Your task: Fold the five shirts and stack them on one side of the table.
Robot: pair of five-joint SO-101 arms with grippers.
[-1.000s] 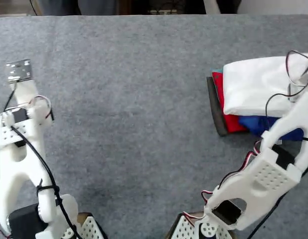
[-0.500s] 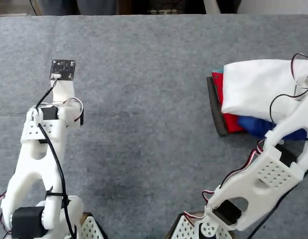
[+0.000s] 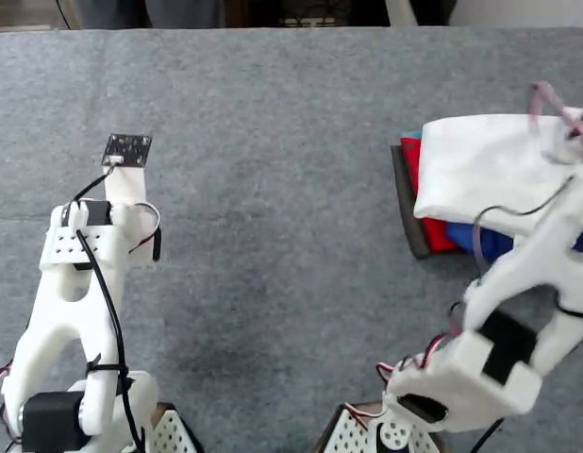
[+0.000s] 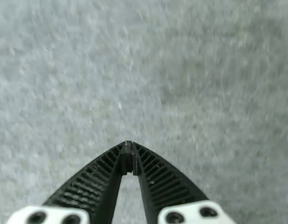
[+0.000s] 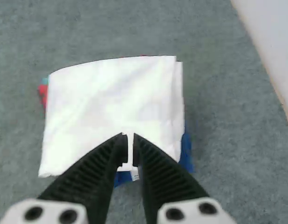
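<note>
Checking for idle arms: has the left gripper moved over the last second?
Yes. In the high view the left gripper has swung sideways over the bare table, toward the shirt stack, jaws shut.

A folded white cloth shirt [image 3: 480,170] lay atop a pile of folded red and blue shirts [image 3: 433,231] on the right side of the grey felt table [image 3: 273,189].

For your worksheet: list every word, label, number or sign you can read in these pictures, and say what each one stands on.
No text can be read.
The white shirt is plain.
The grey table bears no print.
Any marks on the small circuit board are too small to read.
</note>
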